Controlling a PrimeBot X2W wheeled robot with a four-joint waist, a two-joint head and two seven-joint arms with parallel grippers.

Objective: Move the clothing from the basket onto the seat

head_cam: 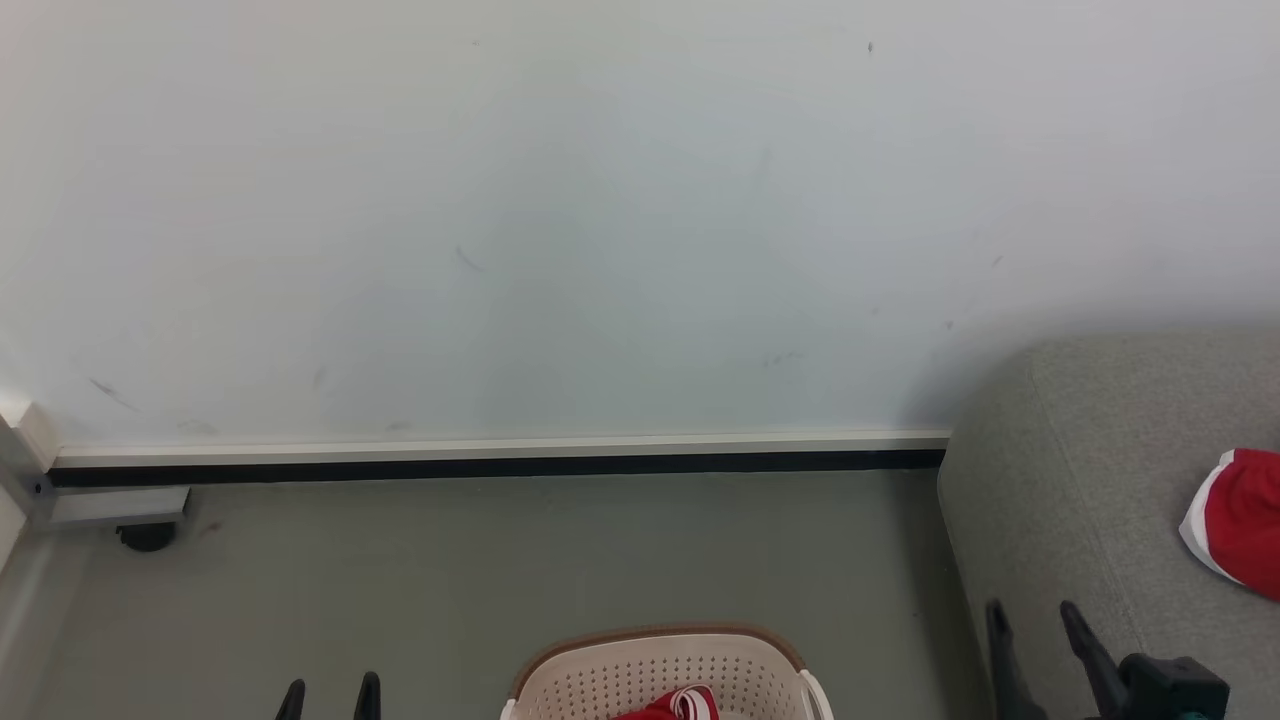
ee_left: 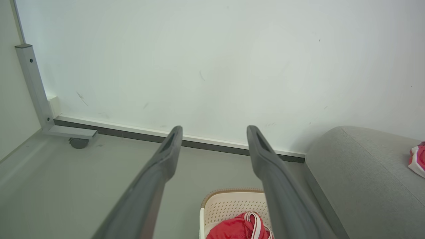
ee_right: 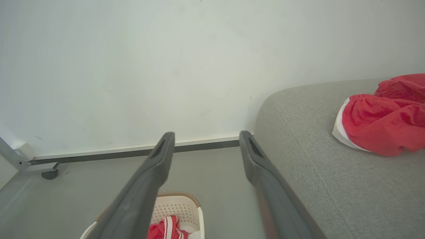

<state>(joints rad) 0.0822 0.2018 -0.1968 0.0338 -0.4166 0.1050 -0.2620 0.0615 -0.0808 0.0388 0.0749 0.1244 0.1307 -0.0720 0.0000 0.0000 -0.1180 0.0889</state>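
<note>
At far left a frame foot (head_cam: 120,505) on a caster is standing on the grey floor (head_cam: 500,570) under the white wall (head_cam: 600,200). The left tool (head_cam: 331,690) is hanging released, cut off below. The half-cropped basket (head_cam: 650,645) is holding red clothing (head_cam: 680,703). The right tool (head_cam: 1032,610) is gaping empty by the seat (head_cam: 1080,450), where another red garment (head_cam: 1240,525) is lying, clipped by the edge.

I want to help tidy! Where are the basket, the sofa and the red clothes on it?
Laundry basket (head_cam: 650,675), head view, its holey back wall.
Sofa (ee_right: 332,179), right wrist view, bare grey seat.
Red garment (ee_right: 385,126) on sofa, right wrist view, its red middle.
</note>
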